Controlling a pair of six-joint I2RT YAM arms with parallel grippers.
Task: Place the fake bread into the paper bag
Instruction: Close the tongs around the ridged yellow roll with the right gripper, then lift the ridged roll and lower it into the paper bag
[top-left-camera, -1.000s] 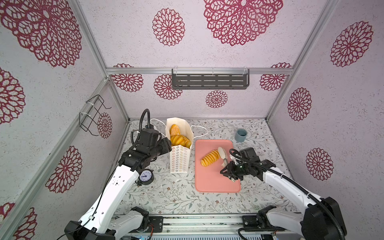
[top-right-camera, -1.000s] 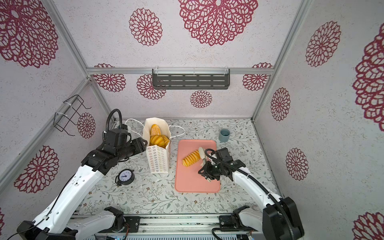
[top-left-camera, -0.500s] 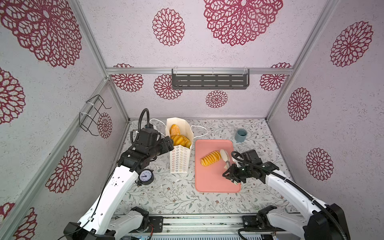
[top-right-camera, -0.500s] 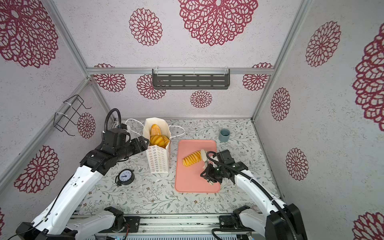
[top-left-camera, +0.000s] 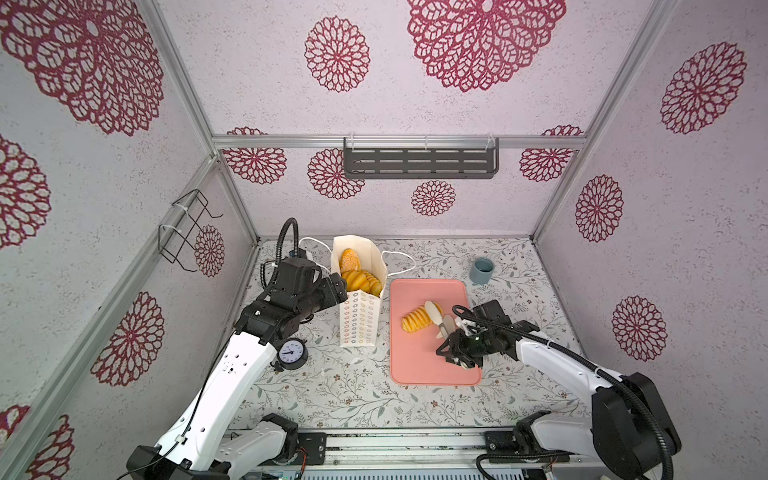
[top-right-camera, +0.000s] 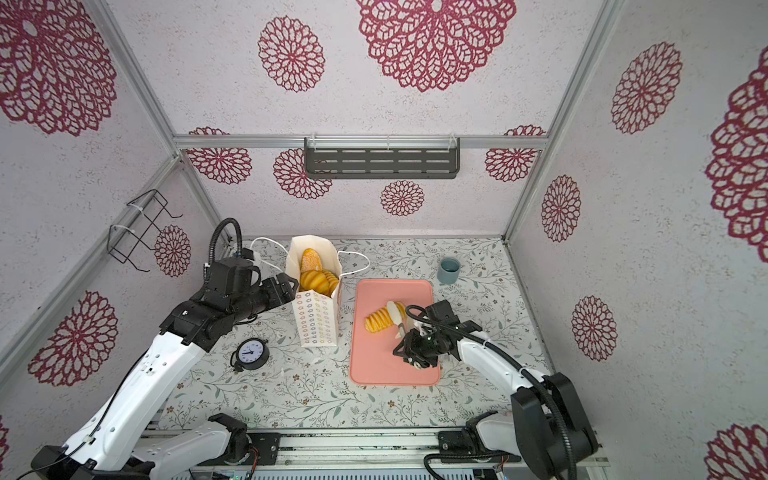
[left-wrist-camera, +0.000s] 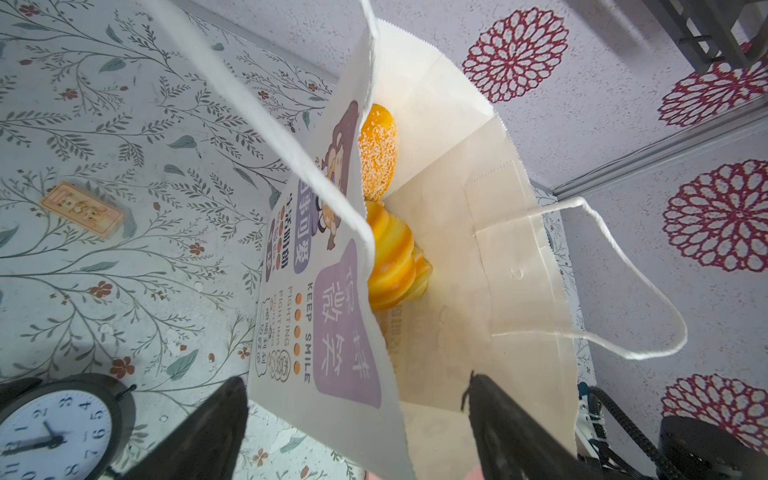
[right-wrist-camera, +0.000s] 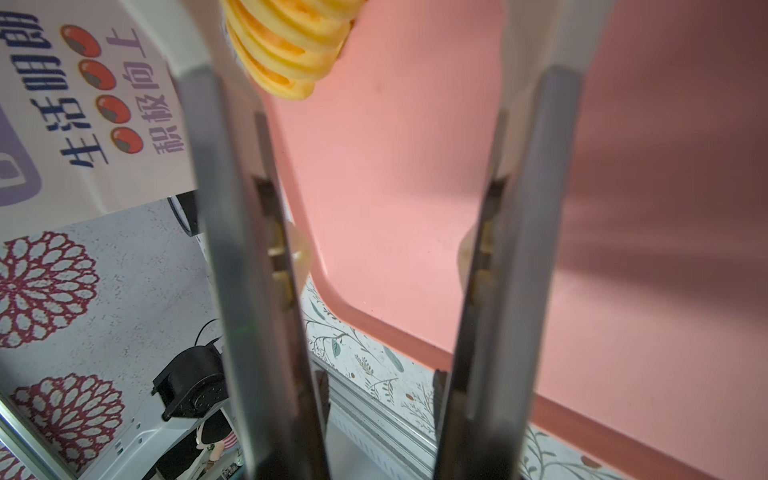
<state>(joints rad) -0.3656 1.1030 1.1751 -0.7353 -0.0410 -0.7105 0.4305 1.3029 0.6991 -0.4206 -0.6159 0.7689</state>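
On the pink tray (top-left-camera: 428, 365) last ridged roll (top-left-camera: 415, 322) lies at tongs held in right hand (top-left-camera: 439, 318), part open, not yet closed on it; other breads (top-left-camera: 359, 280) in paper bag (top-left-camera: 359, 324), left hand (top-left-camera: 336, 289) released astride its wall; next: clench on roll, carry to bag

left arm (top-left-camera: 237, 374) extends from near-left corner of the surface (top-left-camera: 353, 399) toward far edge, white forearm angled up, black wrist (top-left-camera: 291, 299) bent roughly level. left claw (top-left-camera: 340, 288) raised above the surface, points toward the right edge, fingers (left-wrist-camera: 216, 419) spread wide, nothing clamped between them. right arm (top-left-camera: 552, 357) extends low from near-right corner toward the middle of the surface. right claw (top-left-camera: 443, 355) tilted down, close over the surface, its fingers parted with a clear gap in wrist view, holding a pair of tongs between them.
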